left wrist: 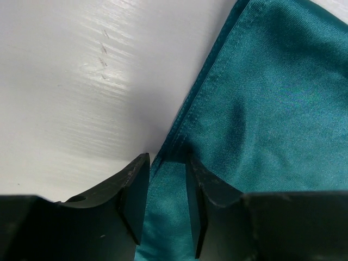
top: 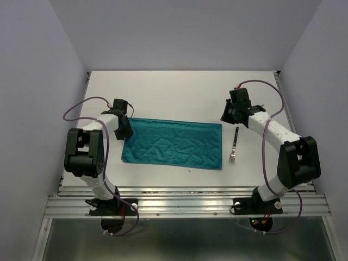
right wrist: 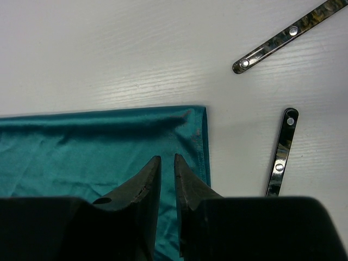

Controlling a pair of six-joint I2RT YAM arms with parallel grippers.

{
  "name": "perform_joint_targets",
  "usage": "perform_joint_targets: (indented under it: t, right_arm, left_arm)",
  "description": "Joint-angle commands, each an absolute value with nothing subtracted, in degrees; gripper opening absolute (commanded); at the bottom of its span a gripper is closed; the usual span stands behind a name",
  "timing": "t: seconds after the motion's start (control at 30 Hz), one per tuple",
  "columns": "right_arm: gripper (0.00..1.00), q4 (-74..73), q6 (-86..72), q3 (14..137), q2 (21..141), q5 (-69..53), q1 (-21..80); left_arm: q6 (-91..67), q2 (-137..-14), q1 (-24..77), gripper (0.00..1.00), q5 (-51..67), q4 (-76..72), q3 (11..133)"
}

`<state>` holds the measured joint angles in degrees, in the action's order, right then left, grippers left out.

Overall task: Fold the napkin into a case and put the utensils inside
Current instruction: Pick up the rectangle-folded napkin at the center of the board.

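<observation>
Napkin (top: 174,144) lies flat on the white table (top: 163,92) as a teal rectangle. Its long axis runs left to right between the two arms, and its short edges point from far to near.

The left gripper (left wrist: 167,185) sits on the left short edge. Its jaws stand a little apart, with the stitched hem running between them, so it straddles the edge rather than clamping it.

The right gripper (right wrist: 167,179) sits over the far-right corner. Its jaws are drawn almost together, leaving only a thin slit with teal showing through. The wrist view does not show whether any cloth is caught there.

Only the right gripper is over the far long edge, at its right end, and the rest of the cloth stretches toward the robot. The next fold will probably carry that far edge toward the near one, narrowing the strip along its length. For that, both corners would need to be held and moved evenly.

The fork (top: 234,147) lies just off the right short edge, apart from the cloth, with its tines toward the near side. A second handle (right wrist: 283,35), dark and riveted and probably the knife, lies tilted beyond the fork. Its blade is out of view. The right arm is clearly the nearer one to both utensils.

No brand, label or readable writing shows anywhere.
</observation>
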<state>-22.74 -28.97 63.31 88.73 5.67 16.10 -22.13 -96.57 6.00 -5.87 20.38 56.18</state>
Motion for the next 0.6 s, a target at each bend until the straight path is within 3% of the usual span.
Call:
perform_joint_targets:
  t: [0.0,0.13,0.27,0.33,0.37,0.57]
  right_arm:
    - [0.22,-22.24,-29.36,62.93,86.48,6.68,15.64]
    - [0.22,-22.32,-29.27,62.93,86.49,6.68,15.64]
    - [0.22,-22.32,-29.36,62.75,86.31,6.59,15.64]
    - [0.22,-22.41,-29.36,62.49,85.96,6.59,15.64]
    - [0.22,-22.41,-29.27,62.32,85.61,6.59,15.64]
    - [0.22,-23.9,-28.65,59.6,85.34,7.47,15.64]
  left_arm:
    - [-24.43,-99.84,7.64,0.43,-3.6,22.32,55.63]
    - [-24.79,-100.11,8.44,0.42,-3.78,22.32,55.99]
    - [-24.96,-100.81,8.79,0.24,-4.48,22.33,55.9]
    - [-25.14,-100.99,8.79,0.11,-4.66,22.15,55.64]
    - [-25.14,-100.9,8.79,0.0,-4.66,22.15,55.72]
    - [-24.87,-97.83,8.79,0.0,-6.41,23.82,57.83]
